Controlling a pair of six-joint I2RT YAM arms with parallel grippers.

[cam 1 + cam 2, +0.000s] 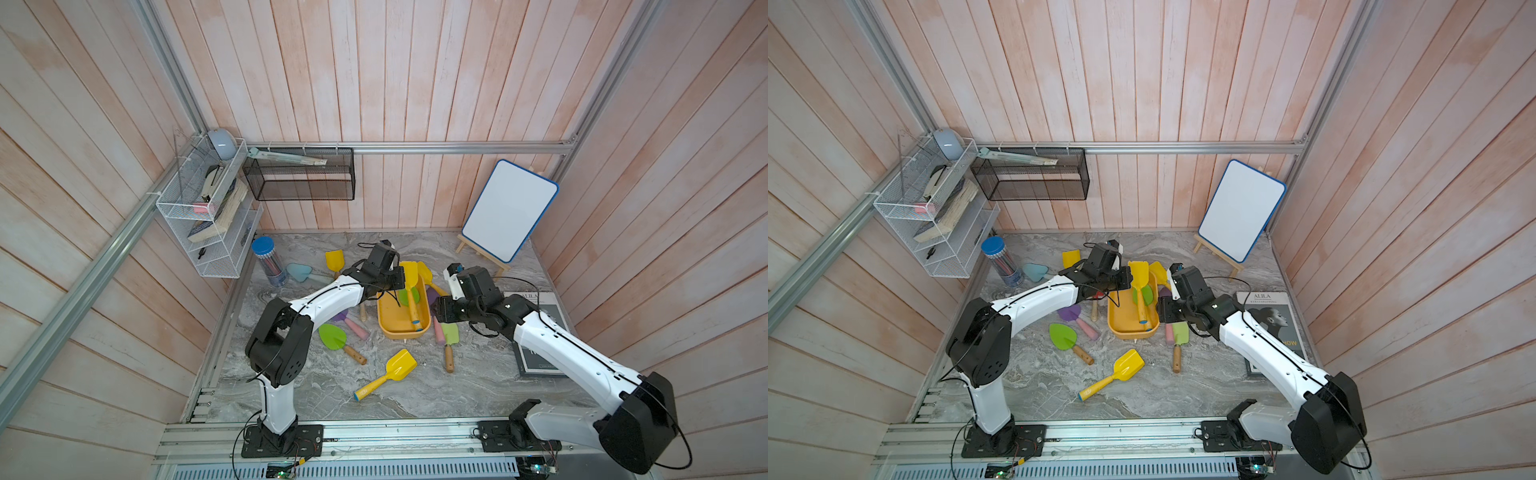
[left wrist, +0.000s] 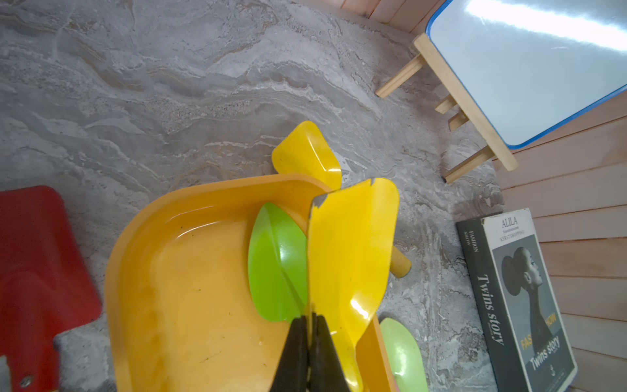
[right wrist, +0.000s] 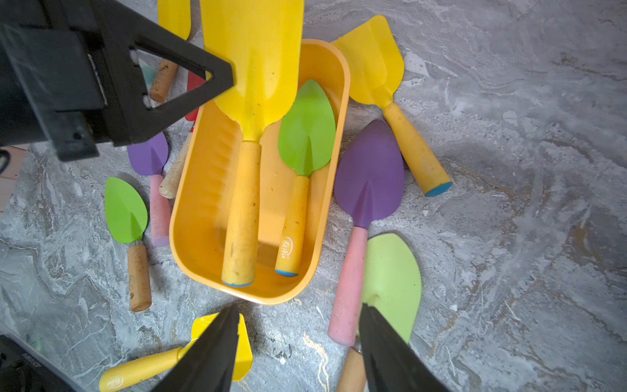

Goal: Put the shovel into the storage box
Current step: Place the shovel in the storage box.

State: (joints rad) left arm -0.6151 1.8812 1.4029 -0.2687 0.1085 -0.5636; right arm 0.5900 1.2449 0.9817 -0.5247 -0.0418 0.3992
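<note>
The storage box (image 3: pixel 200 203), a shallow yellow-orange tray (image 1: pixel 392 318) (image 1: pixel 1121 320), lies mid-table. A yellow shovel (image 3: pixel 252 71) is held up over it, square blade (image 1: pixel 409 272) over the far rim. In the box is a green shovel (image 3: pixel 307 130) (image 2: pixel 274 264). My left gripper (image 2: pixel 309 317) is shut on the side edge of the yellow blade (image 2: pixel 349 251); it shows in both top views (image 1: pixel 401 284) (image 1: pixel 1128 282). My right gripper (image 3: pixel 298 339) hangs open by the box's near right corner (image 1: pixel 435 311), holding nothing.
Loose shovels ring the box: purple (image 3: pixel 369 173), pale green (image 3: pixel 395 281), yellow (image 3: pixel 373 61), a yellow scoop (image 1: pixel 401 365), green (image 1: pixel 332 336), red (image 2: pixel 37 258). A book (image 1: pixel 540 345) lies right. A whiteboard easel (image 1: pixel 509 210) stands back right, a pencil jar (image 1: pixel 268 259) back left.
</note>
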